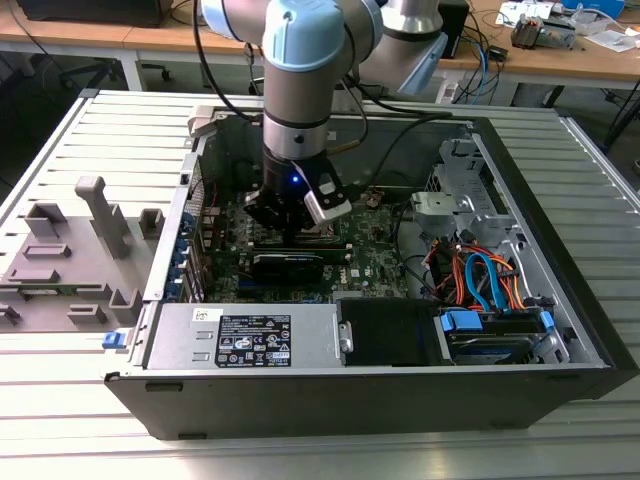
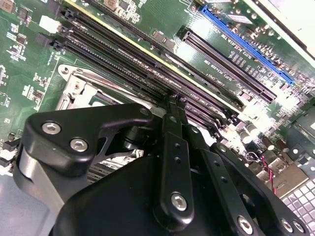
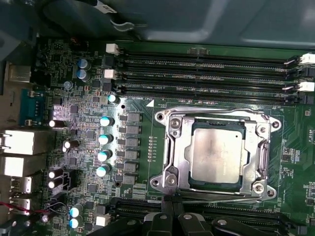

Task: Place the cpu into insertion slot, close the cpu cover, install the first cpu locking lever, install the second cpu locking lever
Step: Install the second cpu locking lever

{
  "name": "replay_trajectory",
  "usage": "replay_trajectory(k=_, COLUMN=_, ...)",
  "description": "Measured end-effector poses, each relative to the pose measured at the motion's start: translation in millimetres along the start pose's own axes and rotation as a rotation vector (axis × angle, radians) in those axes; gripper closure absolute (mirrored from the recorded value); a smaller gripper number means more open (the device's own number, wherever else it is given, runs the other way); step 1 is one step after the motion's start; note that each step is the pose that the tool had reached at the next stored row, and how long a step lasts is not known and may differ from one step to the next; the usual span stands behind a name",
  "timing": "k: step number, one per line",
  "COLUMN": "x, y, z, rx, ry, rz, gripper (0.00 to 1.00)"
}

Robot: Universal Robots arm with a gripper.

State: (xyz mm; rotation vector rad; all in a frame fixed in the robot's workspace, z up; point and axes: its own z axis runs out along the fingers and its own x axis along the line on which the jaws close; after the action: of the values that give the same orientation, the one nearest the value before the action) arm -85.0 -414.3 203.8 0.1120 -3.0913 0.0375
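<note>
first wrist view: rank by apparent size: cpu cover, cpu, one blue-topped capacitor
1. cpu cover, the frame around the socket, closed.
2. cpu, showing through the cover's window.
3. blue-topped capacitor, far smaller.
All sit on the board at similar depth, so the order is safe.

An open computer case (image 1: 560, 330) lies on a slatted metal surface (image 1: 60, 400). The robot arm (image 1: 300, 70) reaches down into the case, its pincer (image 1: 290, 222) low over the green motherboard (image 1: 375, 255) near the case's middle. A grey plastic fixture (image 1: 70, 250) sits near the surface's edge at the exterior view's left, beside the case.
</note>
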Motion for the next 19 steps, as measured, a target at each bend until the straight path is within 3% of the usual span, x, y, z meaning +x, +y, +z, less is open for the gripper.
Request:
replay_trajectory(k=11, x=2.4, y=0.4, z=-5.8, rx=-0.0002, ry=-0.0034, rz=0.000, gripper=0.89)
replay_trajectory(k=14, x=9.6, y=0.8, z=-5.6, rx=-0.0044, ry=-0.0045, rz=0.000, gripper=0.89)
replay_trajectory(k=19, x=11.3, y=1.6, z=-5.4, rx=-0.0081, ry=-0.0050, rz=-0.015, gripper=0.89)
